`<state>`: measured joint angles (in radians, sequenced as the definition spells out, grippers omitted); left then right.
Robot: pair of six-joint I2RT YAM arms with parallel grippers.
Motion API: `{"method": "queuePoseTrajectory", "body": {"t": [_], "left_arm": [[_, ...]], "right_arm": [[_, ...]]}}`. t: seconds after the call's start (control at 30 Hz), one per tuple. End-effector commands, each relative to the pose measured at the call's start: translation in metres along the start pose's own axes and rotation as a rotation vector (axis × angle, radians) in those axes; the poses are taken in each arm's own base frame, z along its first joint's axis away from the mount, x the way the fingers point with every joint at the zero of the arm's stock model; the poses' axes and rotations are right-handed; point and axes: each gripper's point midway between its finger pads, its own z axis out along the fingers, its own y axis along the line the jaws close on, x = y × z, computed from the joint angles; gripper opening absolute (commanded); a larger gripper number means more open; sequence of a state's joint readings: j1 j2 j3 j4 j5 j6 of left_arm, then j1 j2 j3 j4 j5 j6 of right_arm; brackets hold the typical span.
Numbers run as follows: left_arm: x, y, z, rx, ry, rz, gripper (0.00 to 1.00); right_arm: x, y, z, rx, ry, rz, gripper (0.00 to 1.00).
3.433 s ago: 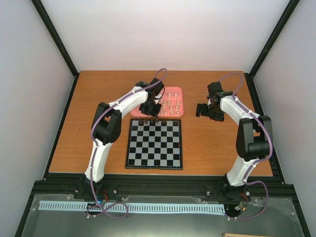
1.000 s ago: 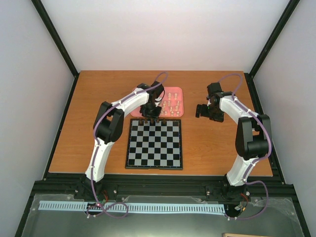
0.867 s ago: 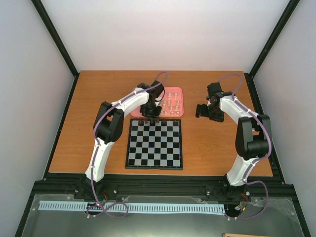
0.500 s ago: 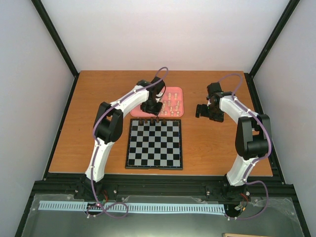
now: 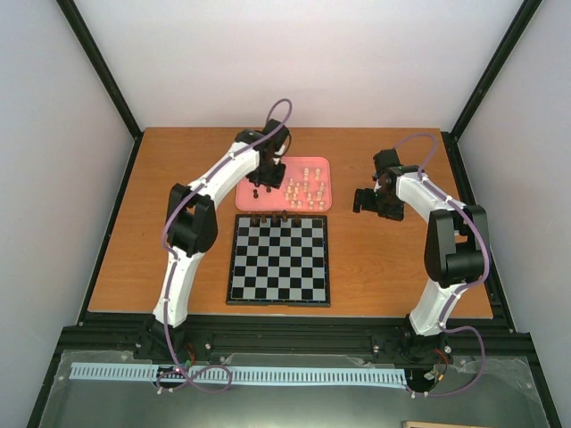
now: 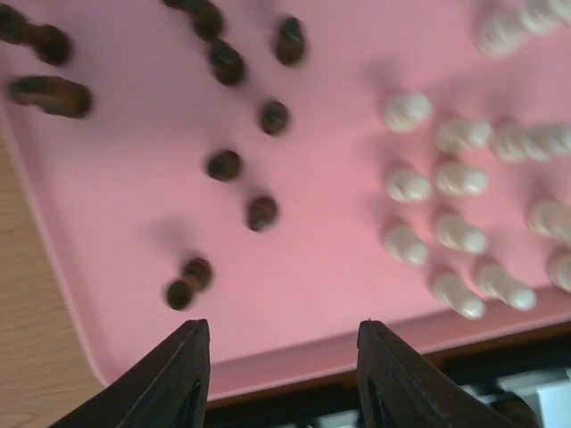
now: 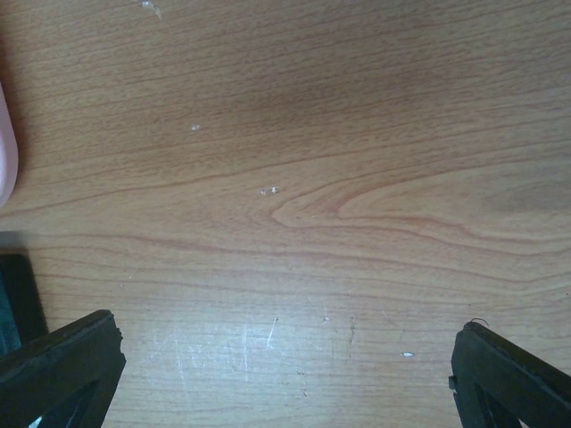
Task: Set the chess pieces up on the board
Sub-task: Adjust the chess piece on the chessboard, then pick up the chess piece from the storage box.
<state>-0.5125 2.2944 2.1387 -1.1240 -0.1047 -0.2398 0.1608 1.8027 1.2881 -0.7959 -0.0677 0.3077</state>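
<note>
**Left jaws apart over the pink tray, next dark piece not yet taken**

The flat square chequered board [image 5: 279, 259] of black and silvery squares lies at the middle of the desk [image 5: 178, 223]. A short row of small dark brown pieces [image 5: 275, 218] stands along its far edge. Touching or just beyond that edge sits the pink rounded plastic tray [image 5: 323, 165]. The rest wait there: dark brown pieces [image 6: 261, 212] scattered on its left half, pale cream pieces [image 6: 409, 185] clustered on its right.

The left jaws stand apart with nothing between them, hanging above the tray's left half. The right jaws are spread wide and empty over bare wood, right of the tray.

The pieces look light, rigid and smooth, narrow enough to tip at a sideways nudge. The safest hold is probably around the body from straight above. A loner away from its neighbours is best, such as the dark one standing near the tray's near-left corner.

Half a second earlier the left jaws hung closer to the board's far edge. Before that they were right over the dark row. They have since drawn back over the tray. The right arm [image 5: 419, 192] has not moved.
</note>
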Motion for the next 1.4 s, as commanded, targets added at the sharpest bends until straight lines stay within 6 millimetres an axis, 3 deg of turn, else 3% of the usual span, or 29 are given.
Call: {"method": "queuePoseTrajectory", "body": {"t": [0.0, 0.17, 0.3, 0.5, 0.63, 1.1, 1.37], "left_arm": [[-0.017, 0.056, 0.003, -0.070, -0.015, -0.134, 0.48], [-0.025, 0.106, 0.008, -0.129, -0.032, -0.226, 0.48], [-0.038, 0.123, 0.016, -0.137, -0.064, -0.271, 0.47], [-0.066, 0.114, 0.033, -0.068, -0.128, -0.293, 0.47], [-0.074, 0.102, 0.047, 0.001, -0.132, -0.301, 0.47], [-0.081, 0.108, 0.074, -0.037, -0.157, -0.306, 0.47], [-0.084, 0.107, 0.078, -0.034, -0.164, -0.310, 0.33]], "right_arm": [[-0.008, 0.006, -0.004, -0.007, -0.015, -0.012, 1.00], [-0.009, 0.005, -0.004, 0.002, -0.010, -0.020, 1.00], [-0.013, 0.007, -0.003, 0.001, -0.008, -0.020, 1.00], [-0.020, 0.007, -0.001, 0.013, 0.000, -0.027, 1.00], [-0.022, 0.006, -0.001, 0.028, 0.004, -0.032, 1.00], [-0.031, 0.007, 0.006, 0.043, 0.028, -0.040, 1.00], [-0.032, 0.006, 0.009, 0.048, 0.037, -0.044, 1.00]]}}
